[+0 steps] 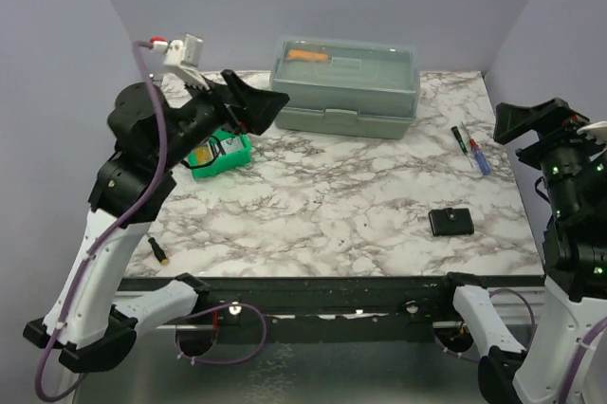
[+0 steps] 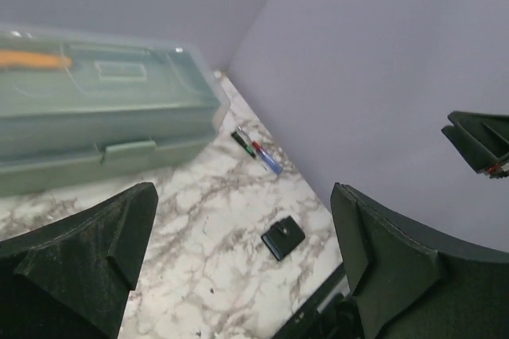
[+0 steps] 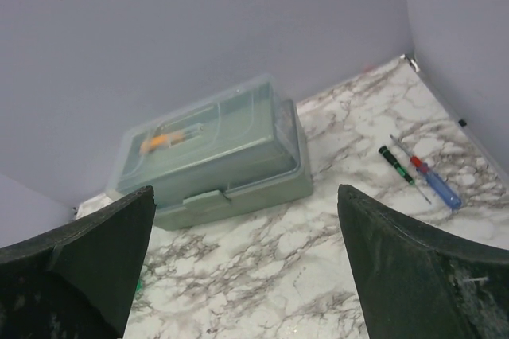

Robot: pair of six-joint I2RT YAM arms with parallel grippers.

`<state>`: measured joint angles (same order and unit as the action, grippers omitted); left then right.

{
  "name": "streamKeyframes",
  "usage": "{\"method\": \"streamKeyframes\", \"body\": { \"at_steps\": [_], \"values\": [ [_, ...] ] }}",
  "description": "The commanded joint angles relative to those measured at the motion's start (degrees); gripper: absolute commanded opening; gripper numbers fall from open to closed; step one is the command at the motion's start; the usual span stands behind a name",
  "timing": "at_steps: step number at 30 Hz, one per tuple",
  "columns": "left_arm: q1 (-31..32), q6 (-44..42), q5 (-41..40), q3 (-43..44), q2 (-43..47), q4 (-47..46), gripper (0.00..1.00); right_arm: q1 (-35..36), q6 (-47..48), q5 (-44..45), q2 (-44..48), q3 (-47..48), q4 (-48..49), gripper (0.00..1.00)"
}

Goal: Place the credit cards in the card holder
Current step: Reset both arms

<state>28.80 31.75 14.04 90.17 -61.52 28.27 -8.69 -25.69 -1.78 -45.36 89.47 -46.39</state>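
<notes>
l gripper (image 2: 238, 267): jaws spread wide, nothing btwn them, fingers (image 2: 79, 263) bare. top view has it raised above the back-left part of the table (image 1: 332, 205), pointing right. the green bin (image 1: 226, 156) sits on the marble just under the arm. sth pale lies in the bin, too small to tell what.

r gripper (image 3: 246, 271): jaws spread wide too, holding nothing. top view shows it up in the air at the table's right edge, aimed left.

card holder (image 1: 450, 222): folded shut, flat on the marble, front-right area, well apart from both grippers. in the l wrist view it shows btwn the two fingers but far off on the tabletop, w/ a tiny pale stud on its top face.

screwdrivers (image 1: 470, 148): two, one green-black, one red-blue. they lie side by side near the right edge, farther back than the card holder & apart from it. both wrist views show them as well.

toolbox (image 1: 346, 84): big grey-green, lid shut, at the back centre of the table against the wall. an orange item (image 1: 308, 54) shows thru the clear lid.

small dark item (image 1: 157, 250) w/ a yellow tip lies at the front-left edge, beside the l arm.
</notes>
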Motion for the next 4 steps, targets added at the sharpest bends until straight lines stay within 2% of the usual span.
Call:
{"method": "streamKeyframes", "body": {
  "at_steps": [1,4],
  "values": [
    [0.01,-4.64,-8.59,0.89,3.98,-1.90,0.99,-0.19,4.31,3.68,1.82,4.08,-2.46,1.00],
    [-0.05,-5.58,-9.37,1.81,5.68,-2.09,0.99,-0.17,5.48,4.49,3.83,3.03,-0.09,1.00]
  ]
}}
